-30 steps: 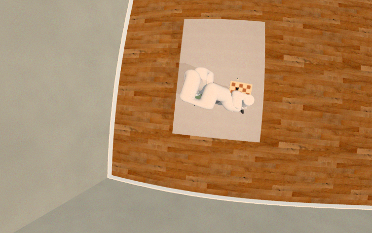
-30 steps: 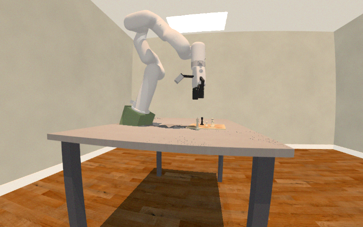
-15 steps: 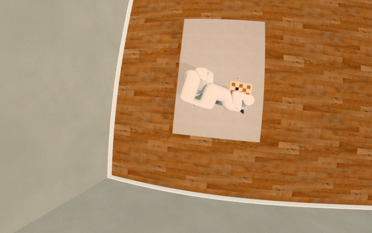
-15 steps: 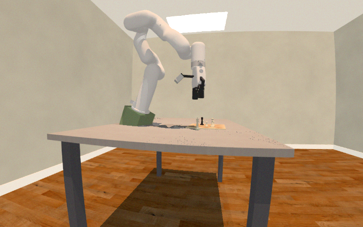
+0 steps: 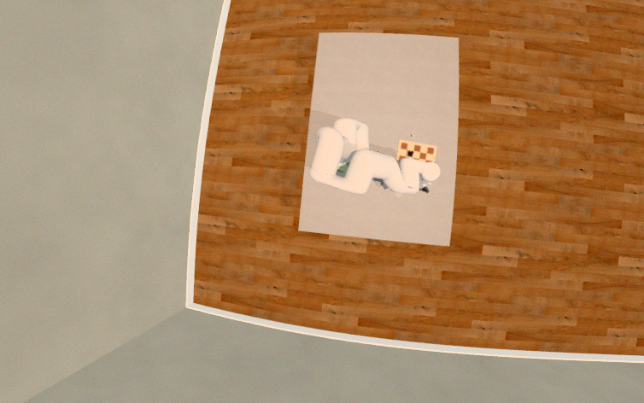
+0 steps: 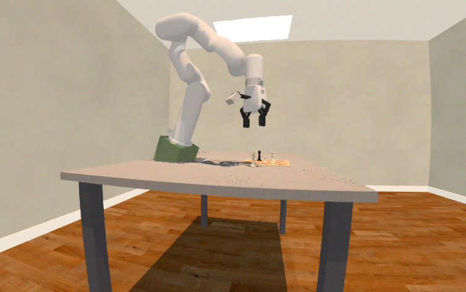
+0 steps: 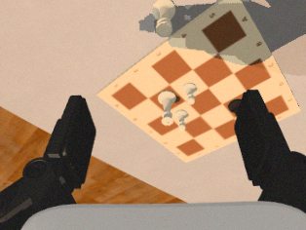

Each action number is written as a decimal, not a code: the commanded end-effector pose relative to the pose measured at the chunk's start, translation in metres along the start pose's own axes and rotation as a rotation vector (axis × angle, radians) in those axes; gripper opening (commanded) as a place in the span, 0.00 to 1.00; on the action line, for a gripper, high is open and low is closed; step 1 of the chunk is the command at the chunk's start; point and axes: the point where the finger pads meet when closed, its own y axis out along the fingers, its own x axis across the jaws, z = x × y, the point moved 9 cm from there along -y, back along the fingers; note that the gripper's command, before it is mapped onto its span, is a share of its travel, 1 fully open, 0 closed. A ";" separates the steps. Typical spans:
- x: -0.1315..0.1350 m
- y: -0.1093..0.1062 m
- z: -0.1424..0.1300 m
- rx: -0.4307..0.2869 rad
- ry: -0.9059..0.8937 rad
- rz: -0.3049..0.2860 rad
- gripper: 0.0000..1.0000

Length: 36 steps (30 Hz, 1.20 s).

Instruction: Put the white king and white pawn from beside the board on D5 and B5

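Note:
The small chessboard [image 5: 430, 151] [image 6: 280, 163] [image 7: 139, 74] lies near the table's right edge. The white king [image 6: 253, 159] [image 7: 162, 9] stands on the table just off one side of the board. The white pawn [image 5: 412, 137] is a small dot off the opposite side; the wrist view does not show it. A black piece [image 5: 409, 153] [image 6: 259, 155] and some white pieces [image 7: 189, 90] [image 6: 272, 157] stand on the board. My gripper [image 6: 254, 124] [image 7: 164, 110] [image 5: 423, 189] is open and empty, high above the board, fingers pointing down.
The table [image 5: 380, 71] [image 6: 172, 175] [image 7: 65, 27] carries the arm's green base [image 6: 173, 153] left of the board. The table's edge and the wooden floor [image 7: 104, 176] lie close beside the board. My arm hides part of the board in the top view.

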 end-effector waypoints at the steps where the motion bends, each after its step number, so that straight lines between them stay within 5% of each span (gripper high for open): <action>1: -0.002 -0.001 0.001 -0.014 -0.185 -0.006 1.00; 36: 0.005 0.029 -0.002 0.043 -1.844 0.024 1.00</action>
